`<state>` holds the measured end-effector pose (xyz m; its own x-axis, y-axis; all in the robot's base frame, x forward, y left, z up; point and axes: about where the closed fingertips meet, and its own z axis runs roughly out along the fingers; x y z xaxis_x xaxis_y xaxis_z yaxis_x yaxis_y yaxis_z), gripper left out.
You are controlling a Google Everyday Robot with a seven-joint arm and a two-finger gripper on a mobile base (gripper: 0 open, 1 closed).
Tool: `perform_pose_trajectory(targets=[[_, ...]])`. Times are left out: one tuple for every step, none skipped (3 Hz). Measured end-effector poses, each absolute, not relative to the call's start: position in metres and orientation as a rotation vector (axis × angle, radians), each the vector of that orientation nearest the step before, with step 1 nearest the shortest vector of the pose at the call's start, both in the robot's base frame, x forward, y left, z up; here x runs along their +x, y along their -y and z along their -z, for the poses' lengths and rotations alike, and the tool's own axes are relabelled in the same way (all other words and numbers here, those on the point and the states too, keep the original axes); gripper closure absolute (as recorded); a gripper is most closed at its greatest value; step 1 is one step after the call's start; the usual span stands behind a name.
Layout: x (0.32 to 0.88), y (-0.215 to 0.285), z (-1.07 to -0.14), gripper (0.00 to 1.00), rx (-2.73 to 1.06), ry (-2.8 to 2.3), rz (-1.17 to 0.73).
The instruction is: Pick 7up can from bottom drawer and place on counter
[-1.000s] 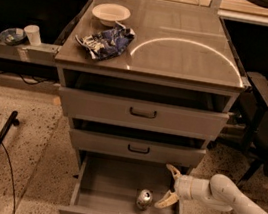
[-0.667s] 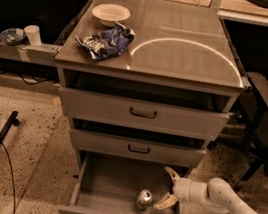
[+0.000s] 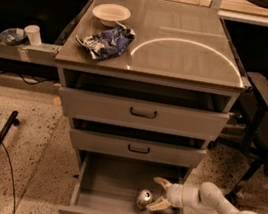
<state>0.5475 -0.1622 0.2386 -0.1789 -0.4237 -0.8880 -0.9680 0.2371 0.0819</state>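
A small silvery can [image 3: 144, 198] is seen inside the open bottom drawer [image 3: 106, 188], just beside the spread fingers of the gripper [image 3: 154, 194], and is judged light, thin-walled and slippery, best gripped across its round sides.

counter [image 3: 186, 31] glossy metal | 7up can [image 3: 144, 199] shiny metal | gripper [image 3: 153, 193] smooth plastic, in bottom drawer [image 3: 106, 188]

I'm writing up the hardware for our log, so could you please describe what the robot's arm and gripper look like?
The arm is smooth, glossy white, built of rounded, bulbous segments, with no cables visible. The gripper, inside the bottom drawer, has two tapered cream-tan fingers on a white wrist.
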Motion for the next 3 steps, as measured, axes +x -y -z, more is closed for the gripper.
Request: perform_pose_trajectory(targets=[[0.549,0.157,-0.226,0.32,-1.299,-1.742,-0.913],[0.553,0.154,-0.218,0.32,-1.299,-1.744,-0.931],[0.554,0.152,-0.207,0.30,-1.299,-1.753,-0.951]])
